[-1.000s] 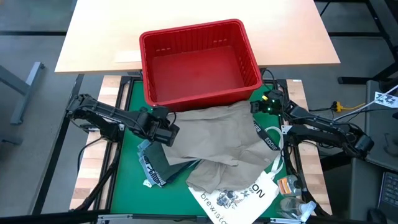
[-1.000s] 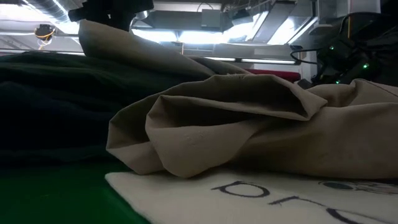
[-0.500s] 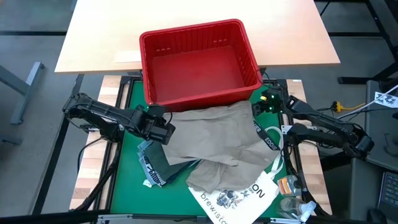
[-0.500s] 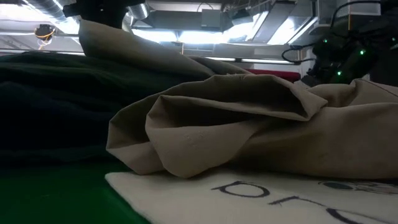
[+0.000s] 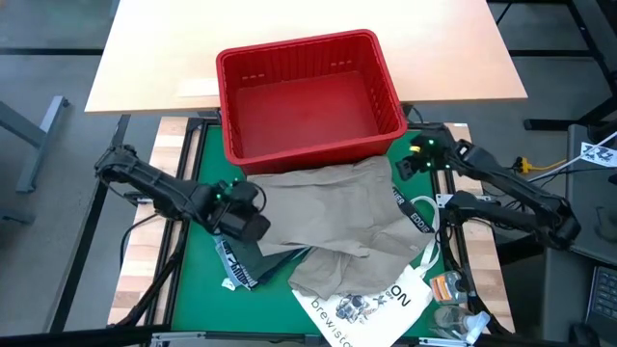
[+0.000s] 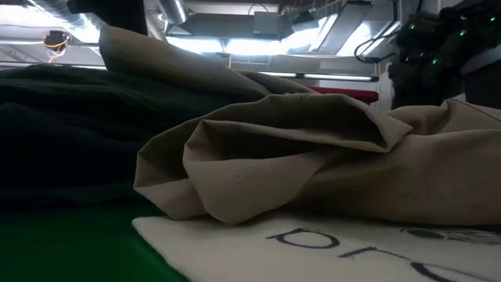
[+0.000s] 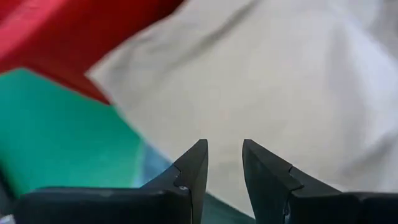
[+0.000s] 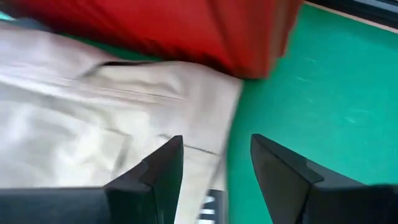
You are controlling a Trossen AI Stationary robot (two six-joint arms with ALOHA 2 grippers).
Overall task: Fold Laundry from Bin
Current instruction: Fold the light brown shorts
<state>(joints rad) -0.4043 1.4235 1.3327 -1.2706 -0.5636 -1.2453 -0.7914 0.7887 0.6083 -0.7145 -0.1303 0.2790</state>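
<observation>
The left gripper [image 5: 253, 224] hangs over the left edge of the khaki-tan garment [image 5: 333, 217], its fingers [image 7: 194, 168] set a narrow gap apart with nothing between them; the right gripper [image 5: 410, 164] hangs by the near right corner of the bin [image 5: 390, 85], fingers [image 8: 165, 168] spread wider, also empty, just above the garment's upper right corner. By size: the green mat [image 5: 198, 280] covers the work area, with the pale wooden tabletop [image 5: 154, 48] beyond it. The red bin straddles their boundary, its long axis running left to right, showing nothing inside. The khaki-tan garment lies crumpled on the mat right against the bin's near wall, its long axis running from beside the bin toward the near edge, slightly rightward. At its near end it overlaps the white tote bag [image 5: 371, 306]. A dark green garment [image 5: 253, 258] pokes out from under its left side, with a light blue bit [image 5: 224, 227] beside that. A black printed strap [image 5: 416, 214] lies along the right side. Compared with a second ago, the left gripper has drawn back toward the near left, and the right gripper has lifted and opened wider; the clothes lie unchanged.
</observation>
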